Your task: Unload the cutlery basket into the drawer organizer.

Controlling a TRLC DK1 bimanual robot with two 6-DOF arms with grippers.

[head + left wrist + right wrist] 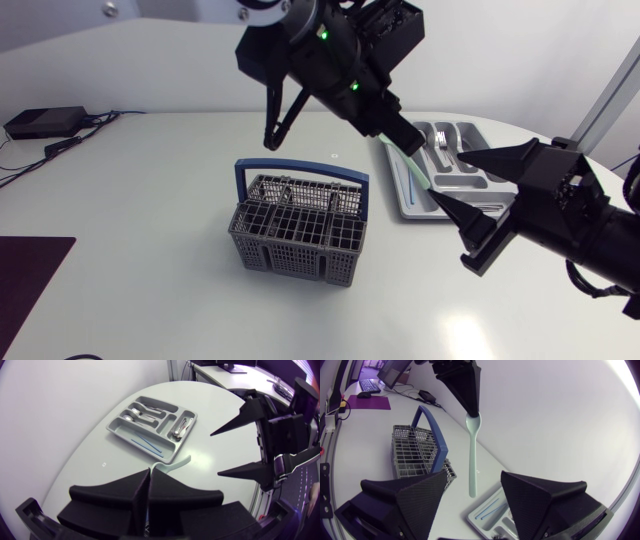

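One pale spoon [472, 455] is pinched in the left gripper [410, 140] above the white table [150, 200]; the right gripper [450, 178] stands open.

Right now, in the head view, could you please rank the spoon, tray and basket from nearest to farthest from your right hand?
1. spoon, in the air just ahead of the right hand.
2. tray, on the table beneath it.
3. basket, mid-table, farther left.

No readable text, labels, numbers or signs on anything in view.
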